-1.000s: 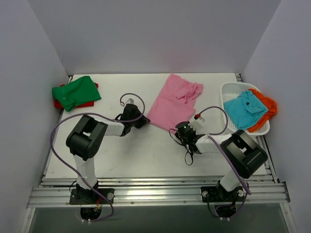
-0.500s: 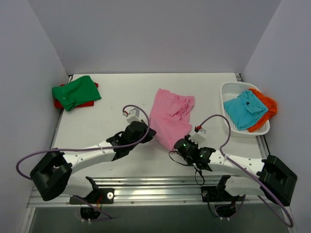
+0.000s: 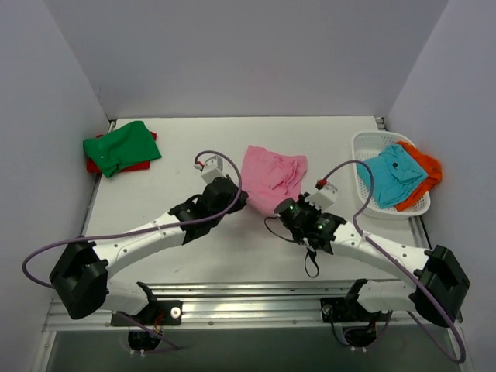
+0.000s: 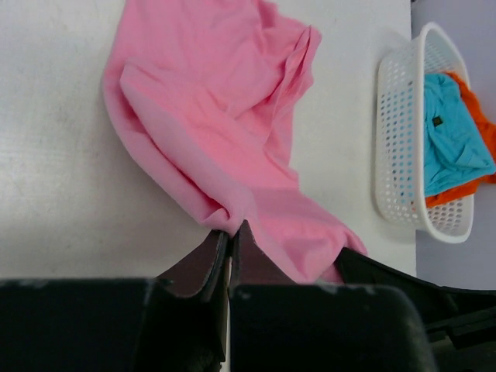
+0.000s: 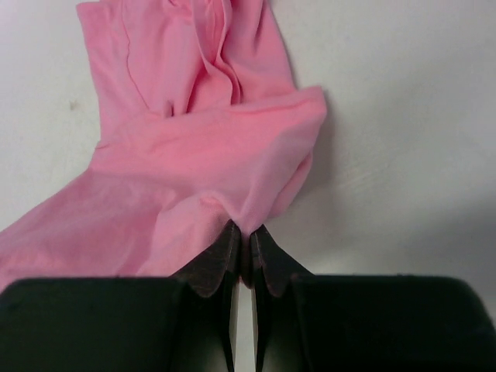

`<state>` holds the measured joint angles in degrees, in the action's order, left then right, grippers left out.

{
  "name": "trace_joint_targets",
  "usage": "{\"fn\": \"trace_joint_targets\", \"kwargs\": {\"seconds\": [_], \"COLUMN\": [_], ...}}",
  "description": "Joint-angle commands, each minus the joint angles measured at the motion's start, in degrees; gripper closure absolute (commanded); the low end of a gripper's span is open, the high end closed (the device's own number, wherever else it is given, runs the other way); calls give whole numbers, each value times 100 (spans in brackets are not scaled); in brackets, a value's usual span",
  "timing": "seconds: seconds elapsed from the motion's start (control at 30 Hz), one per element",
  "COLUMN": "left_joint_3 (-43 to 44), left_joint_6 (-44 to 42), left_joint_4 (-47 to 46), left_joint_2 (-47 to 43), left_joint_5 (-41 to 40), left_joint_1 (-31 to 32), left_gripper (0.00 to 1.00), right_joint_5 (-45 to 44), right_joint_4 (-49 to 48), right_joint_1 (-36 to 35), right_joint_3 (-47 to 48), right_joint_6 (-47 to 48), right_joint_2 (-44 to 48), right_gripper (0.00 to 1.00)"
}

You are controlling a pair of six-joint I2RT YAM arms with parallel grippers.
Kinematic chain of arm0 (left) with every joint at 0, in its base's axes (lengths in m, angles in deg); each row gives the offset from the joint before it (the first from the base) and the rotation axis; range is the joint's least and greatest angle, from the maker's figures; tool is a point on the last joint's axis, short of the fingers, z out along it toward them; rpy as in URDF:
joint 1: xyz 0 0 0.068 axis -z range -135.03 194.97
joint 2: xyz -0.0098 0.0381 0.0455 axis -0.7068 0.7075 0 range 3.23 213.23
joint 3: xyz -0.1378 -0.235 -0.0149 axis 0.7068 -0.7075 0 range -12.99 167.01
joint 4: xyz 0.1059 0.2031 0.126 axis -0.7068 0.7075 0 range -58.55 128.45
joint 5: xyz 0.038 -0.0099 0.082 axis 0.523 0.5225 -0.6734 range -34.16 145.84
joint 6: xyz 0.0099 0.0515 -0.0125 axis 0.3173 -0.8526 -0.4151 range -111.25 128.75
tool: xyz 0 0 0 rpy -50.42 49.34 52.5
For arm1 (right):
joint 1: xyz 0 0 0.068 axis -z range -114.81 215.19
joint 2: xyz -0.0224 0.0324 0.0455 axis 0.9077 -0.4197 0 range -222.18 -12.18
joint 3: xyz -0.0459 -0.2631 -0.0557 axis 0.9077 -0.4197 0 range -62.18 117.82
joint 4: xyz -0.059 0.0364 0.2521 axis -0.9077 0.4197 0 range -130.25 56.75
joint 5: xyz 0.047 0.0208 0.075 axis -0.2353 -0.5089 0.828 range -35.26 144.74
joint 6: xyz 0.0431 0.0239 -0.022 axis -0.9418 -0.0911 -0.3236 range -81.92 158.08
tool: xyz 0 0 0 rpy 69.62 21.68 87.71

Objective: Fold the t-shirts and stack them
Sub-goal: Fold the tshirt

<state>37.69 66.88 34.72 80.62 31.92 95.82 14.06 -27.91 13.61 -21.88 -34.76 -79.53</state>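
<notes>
A pink t-shirt (image 3: 271, 174) lies bunched at the table's middle, its near edge lifted and carried over the rest. My left gripper (image 3: 239, 203) is shut on its near left corner (image 4: 225, 221). My right gripper (image 3: 285, 209) is shut on the near right corner (image 5: 252, 221). Folds of pink cloth (image 5: 194, 132) spread away from both pairs of fingers. A green t-shirt (image 3: 122, 146) lies folded on a red one (image 3: 139, 165) at the far left. Teal (image 3: 390, 174) and orange (image 3: 423, 170) t-shirts sit in the basket.
The white mesh basket (image 3: 364, 149) stands at the right edge of the table, also seen in the left wrist view as the basket (image 4: 399, 139). Grey walls close in the table on three sides. Purple cables loop off both arms.
Both arms have drawn the pink t-shirt toward me and then carried its near edge away from me, so the cloth is now shorter and bunched.
</notes>
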Motion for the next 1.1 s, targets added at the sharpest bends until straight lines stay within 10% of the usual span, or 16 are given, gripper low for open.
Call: {"fn": "trace_joint_targets", "kwargs": {"seconds": [0.0, 0.73, 0.9, 1.0, 1.07], "left_joint_3": [731, 2859, 4592, 7117, 8828], "left_joint_6": [-293, -759, -811, -1004, -1224], "left_joint_4": [51, -230, -433, 203, 1066], "left_joint_2": [311, 2289, 3886, 5537, 6930], "left_joint_5": [-104, 1407, 2897, 3665, 3763], "left_joint_1": [-276, -1868, -2482, -2764, -2826], "left_gripper": [97, 97, 95, 74, 6], "right_joint_5": [-414, 570, 861, 966, 1333], "right_joint_4": [112, -970, -1014, -550, 19], "right_joint_1": [384, 2053, 2704, 3135, 3468], "right_joint_3": [601, 2535, 3834, 5362, 6319], "right_joint_6": [611, 2063, 2256, 2318, 2379], "right_joint_2": [-462, -2773, -4091, -5221, -6144], "right_gripper": [100, 100, 100, 89, 41]}}
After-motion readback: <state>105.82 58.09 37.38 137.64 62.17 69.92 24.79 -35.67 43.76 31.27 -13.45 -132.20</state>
